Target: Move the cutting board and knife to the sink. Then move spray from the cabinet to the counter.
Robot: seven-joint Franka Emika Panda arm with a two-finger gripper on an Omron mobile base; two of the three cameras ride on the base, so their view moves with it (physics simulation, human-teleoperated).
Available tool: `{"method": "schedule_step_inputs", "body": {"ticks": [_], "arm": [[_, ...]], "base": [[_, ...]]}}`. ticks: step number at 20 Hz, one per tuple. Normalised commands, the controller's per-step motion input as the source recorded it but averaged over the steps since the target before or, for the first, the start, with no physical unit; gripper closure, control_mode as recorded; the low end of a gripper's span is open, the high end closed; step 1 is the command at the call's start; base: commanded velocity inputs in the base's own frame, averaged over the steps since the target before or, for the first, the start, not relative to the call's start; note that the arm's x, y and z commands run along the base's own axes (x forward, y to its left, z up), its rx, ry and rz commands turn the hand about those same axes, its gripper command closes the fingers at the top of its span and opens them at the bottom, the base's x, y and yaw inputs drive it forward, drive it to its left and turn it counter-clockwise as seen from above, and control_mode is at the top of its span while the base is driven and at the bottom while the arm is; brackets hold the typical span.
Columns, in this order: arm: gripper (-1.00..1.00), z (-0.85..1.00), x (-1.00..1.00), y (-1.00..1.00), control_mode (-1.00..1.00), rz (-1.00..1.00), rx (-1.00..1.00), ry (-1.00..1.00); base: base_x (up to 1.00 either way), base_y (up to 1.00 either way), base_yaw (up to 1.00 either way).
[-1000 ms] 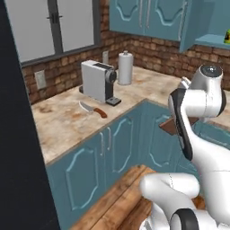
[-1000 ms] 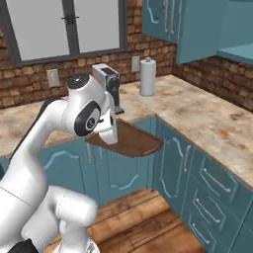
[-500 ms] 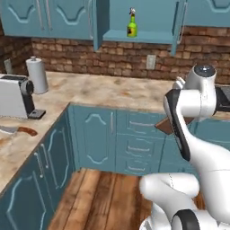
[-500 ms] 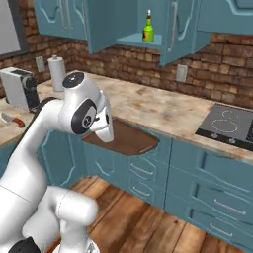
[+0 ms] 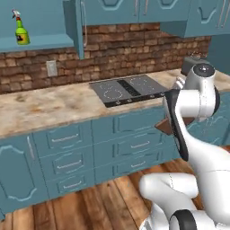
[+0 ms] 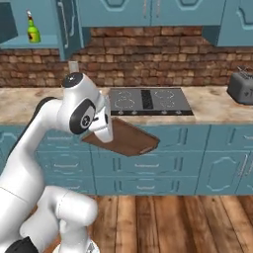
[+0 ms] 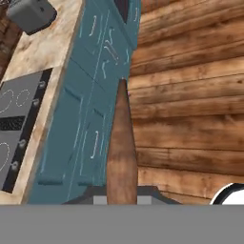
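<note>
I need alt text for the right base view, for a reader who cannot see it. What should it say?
The white robot arm holds the cutting board tilted in front of teal drawers, its jaws shut on one end. Behind it a cooktop is set in the counter, with a toaster at right. The spray stands in the open cabinet, upper left.

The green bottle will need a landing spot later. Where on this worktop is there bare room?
The counter is bare from the cooktop leftward, under the open cabinet holding the spray. A narrower bare strip lies between cooktop and toaster. The held cutting board is clear of the counter's front edge.
</note>
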Motion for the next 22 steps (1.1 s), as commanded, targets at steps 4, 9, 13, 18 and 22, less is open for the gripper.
{"method": "schedule_step_inputs", "body": {"ticks": [4,9,13,18,22], "arm": [[1.0,0.0,0.0,0.0,1.0,0.0,0.0,0.0],[1.0,0.0,0.0,0.0,1.0,0.0,0.0,0.0],[1.0,0.0,0.0,0.0,1.0,0.0,0.0,0.0],[1.0,0.0,0.0,0.0,1.0,0.0,0.0,0.0],[1.0,0.0,0.0,0.0,1.0,0.0,0.0,0.0]], "base": [[0.09,-0.76,-0.65],[0.36,-0.25,-0.7],[0.61,-0.05,-0.69],[0.94,0.13,-0.59],[1.0,0.46,-0.48]]}}
